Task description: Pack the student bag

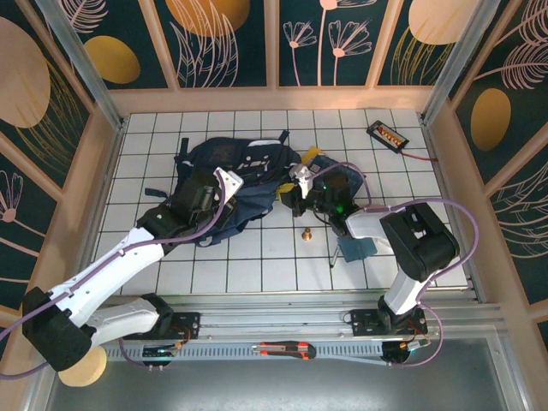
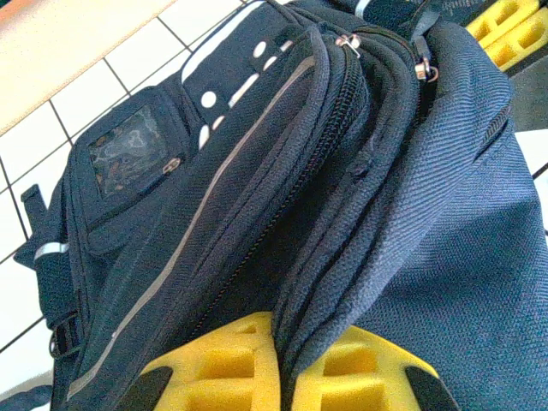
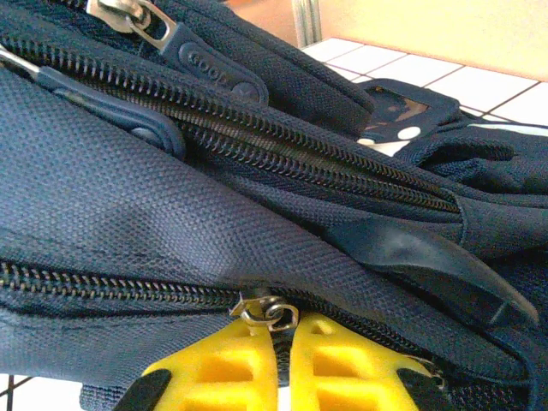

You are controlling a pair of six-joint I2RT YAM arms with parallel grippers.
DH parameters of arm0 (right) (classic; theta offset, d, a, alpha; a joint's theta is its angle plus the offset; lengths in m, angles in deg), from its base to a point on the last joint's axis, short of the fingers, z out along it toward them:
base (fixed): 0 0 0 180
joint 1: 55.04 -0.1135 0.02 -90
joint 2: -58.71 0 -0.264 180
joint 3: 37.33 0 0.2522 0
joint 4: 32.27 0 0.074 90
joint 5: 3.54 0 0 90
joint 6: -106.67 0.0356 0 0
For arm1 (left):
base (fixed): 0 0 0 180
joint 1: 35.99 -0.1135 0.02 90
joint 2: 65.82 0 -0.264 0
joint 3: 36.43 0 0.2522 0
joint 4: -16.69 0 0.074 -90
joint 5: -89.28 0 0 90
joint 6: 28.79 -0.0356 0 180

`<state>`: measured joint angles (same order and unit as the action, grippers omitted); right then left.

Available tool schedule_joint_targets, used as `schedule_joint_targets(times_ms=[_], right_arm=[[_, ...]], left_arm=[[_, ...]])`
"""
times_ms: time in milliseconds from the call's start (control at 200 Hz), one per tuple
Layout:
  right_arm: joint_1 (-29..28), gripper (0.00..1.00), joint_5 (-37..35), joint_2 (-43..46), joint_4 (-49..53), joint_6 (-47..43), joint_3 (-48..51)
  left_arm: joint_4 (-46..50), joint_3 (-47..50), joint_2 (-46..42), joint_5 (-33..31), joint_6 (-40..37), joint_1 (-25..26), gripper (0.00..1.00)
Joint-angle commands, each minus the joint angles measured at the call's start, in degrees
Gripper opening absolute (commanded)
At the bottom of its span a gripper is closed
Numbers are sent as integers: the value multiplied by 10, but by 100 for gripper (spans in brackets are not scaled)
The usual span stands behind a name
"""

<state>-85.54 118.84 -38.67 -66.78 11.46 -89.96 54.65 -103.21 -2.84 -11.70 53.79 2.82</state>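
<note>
The student bag, dark navy with thin pale stripes, lies flattened on the white tiled table left of centre. My left gripper rests on its near left side. In the left wrist view the yellow fingers of the left gripper are shut on a raised fold of the student bag beside a zipper line. My right gripper is at the bag's right edge. In the right wrist view the right gripper is shut on the tab under a metal zipper slider of the student bag.
A small brass piece, a blue object and a thin stick lie near the right arm. A black device with an orange strip sits at the back right. A yellow item pokes out by the bag. A utility knife lies on the front rail.
</note>
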Motion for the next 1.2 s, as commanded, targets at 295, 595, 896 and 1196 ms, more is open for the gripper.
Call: schedule_joint_targets(times_ms=[295, 595, 896, 1196], right_arm=[[2, 0, 108, 41, 137, -19, -27], [8, 0, 264, 20, 303, 17, -109], [-31, 0, 246, -49, 525, 21, -252], [-58, 0, 275, -40, 624, 46, -309]], left_arm=[[-36, -15, -3, -49, 12, 0, 0], [-62, -14, 20, -14, 7, 1, 0], [-114, 2, 34, 48, 45, 16, 0], [-152, 33, 42, 39, 73, 45, 0]])
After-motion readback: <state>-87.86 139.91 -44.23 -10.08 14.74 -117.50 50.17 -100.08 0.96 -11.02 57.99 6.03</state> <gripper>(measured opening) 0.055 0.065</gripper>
